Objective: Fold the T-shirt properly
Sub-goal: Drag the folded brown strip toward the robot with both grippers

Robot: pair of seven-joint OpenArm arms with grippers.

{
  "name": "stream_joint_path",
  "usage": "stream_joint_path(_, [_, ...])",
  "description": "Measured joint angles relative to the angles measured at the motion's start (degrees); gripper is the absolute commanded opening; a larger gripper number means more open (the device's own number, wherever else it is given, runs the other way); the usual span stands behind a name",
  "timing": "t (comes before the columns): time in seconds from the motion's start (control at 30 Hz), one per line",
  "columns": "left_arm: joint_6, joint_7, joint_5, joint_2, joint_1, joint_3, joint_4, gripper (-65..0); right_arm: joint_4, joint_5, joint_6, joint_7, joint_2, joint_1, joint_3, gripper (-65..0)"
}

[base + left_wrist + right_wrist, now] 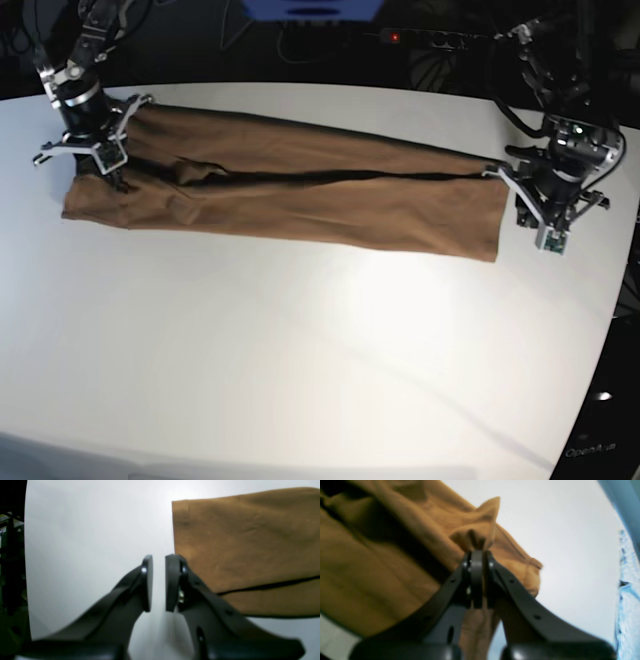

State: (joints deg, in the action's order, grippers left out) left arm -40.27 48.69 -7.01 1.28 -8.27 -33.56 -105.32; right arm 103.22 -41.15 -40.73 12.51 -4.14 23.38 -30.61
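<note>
No legible txt (corner watermark blurred)

Bright overhead light w/ glare patch on white table (400, 300), dark surrounds; both wrist views soft, blurry, edges bent by fisheye.

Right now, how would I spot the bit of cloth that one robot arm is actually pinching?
Look at the white table, where a tan-brown T-shirt lies folded into one long strip. Follow it to its far-left end in the base view: there the right gripper has its jaws shut on a bunched-up fold, whereas the left gripper holds nothing.
</note>
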Motion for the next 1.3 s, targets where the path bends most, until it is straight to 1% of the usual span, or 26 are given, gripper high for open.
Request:
stream_joint_path(0.17, [0.0, 0.0, 0.0, 0.0, 0.0, 0.0, 0.0, -56.8, 1.7, -0.2, 0.2, -0.2, -1.9, 2.0, 0.3, -64.3])
stream_joint_path(0.47, [0.0, 0.0, 0.0, -0.3, 0.4, 0.0, 0.0, -56.8, 1.9, -0.2, 0.2, 0.0, -1.9, 2.2, 0.3, -64.3])
stream_joint_path(0.57, [0.0, 0.2, -0.2, -0.3, 2.4, 0.0, 0.5, -56.8, 1.9, -0.2, 0.2, 0.0, -1.8, 2.7, 0.3, -64.3])
stream_joint_path(0.73, [0.0, 0.0, -0.6, -1.4, 5.4, 0.1, 6.3, -56.8, 1.9, -0.2, 0.2, 0.0, -1.6, 2.6, 0.3, -64.3])
stream_joint_path(0.9, [0.0, -0.4, -0.9, -1.4, 6.9, 0.3, 12.3, -56.8, 1.9, -0.2, 0.2, 0.0, -1.6, 2.6, 0.3, -64.3])
stream_joint_path(1.03, [0.2, -0.9, -0.8, -0.6, 8.8, 2.8, 17.2, -56.8, 1.9, -0.2, 0.2, 0.0, -1.6, 2.7, 0.3, -64.3])
stream_joint_path(1.13, [0.1, -1.1, -0.6, -0.8, 9.3, 4.4, 19.8, -56.8, 1.9, -0.2, 0.2, 0.0, -1.6, 2.6, 0.3, -64.3])
stream_joint_path(1.17, [0.0, -1.6, -0.6, -0.9, 9.6, 4.4, 20.7, -56.8, 1.9, -0.2, 0.2, 0.0, -1.6, 2.7, 0.3, -64.3])
stream_joint_path(1.3, [0.2, -7.0, -1.2, -0.6, 10.6, 4.6, 25.3, -56.8, 1.9, -0.2, 0.2, 0.0, -1.6, 2.6, 0.3, -64.3])
